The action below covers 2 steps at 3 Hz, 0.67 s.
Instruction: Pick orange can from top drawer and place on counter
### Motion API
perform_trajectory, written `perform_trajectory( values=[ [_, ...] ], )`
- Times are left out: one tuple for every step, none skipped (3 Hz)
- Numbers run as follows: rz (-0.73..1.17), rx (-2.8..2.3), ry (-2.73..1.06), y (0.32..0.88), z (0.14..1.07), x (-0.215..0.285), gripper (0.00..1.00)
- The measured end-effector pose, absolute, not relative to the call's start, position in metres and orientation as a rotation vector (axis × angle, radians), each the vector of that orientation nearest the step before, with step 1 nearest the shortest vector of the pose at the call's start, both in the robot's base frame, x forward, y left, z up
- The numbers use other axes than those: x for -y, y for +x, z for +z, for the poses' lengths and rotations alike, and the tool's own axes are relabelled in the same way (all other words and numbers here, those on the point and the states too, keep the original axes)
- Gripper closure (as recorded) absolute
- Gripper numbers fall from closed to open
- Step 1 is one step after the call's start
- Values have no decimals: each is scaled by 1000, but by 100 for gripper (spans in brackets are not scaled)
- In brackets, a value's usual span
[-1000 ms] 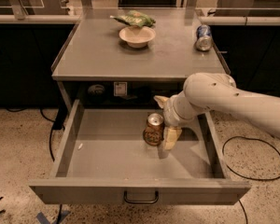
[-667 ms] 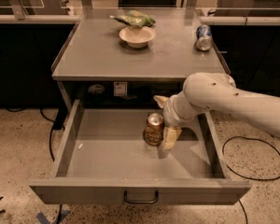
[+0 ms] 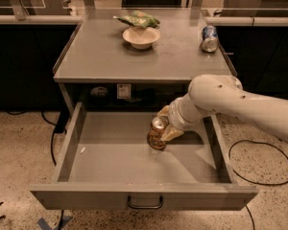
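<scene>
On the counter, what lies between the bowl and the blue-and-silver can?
Nothing: the camera view shows bare counter between the bowl and the blue-and-silver can. The claw is down in the top drawer, closing on the orange can.

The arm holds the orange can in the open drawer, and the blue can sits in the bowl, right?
Not quite: the camera view shows the blue can lying on the counter, apart from the bowl. The gripper is still closing on the orange can in the open top drawer.
</scene>
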<state>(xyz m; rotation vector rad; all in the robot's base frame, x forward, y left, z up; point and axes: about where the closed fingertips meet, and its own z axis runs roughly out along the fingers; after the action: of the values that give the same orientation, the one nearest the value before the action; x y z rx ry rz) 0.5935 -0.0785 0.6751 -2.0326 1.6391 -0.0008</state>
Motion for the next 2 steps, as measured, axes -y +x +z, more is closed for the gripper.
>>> perform_trajectory(
  values=[
    [-1,-1639,-2033,593,675,79,71],
    [-1,-1639,-2033,593,675,79,92]
  ],
)
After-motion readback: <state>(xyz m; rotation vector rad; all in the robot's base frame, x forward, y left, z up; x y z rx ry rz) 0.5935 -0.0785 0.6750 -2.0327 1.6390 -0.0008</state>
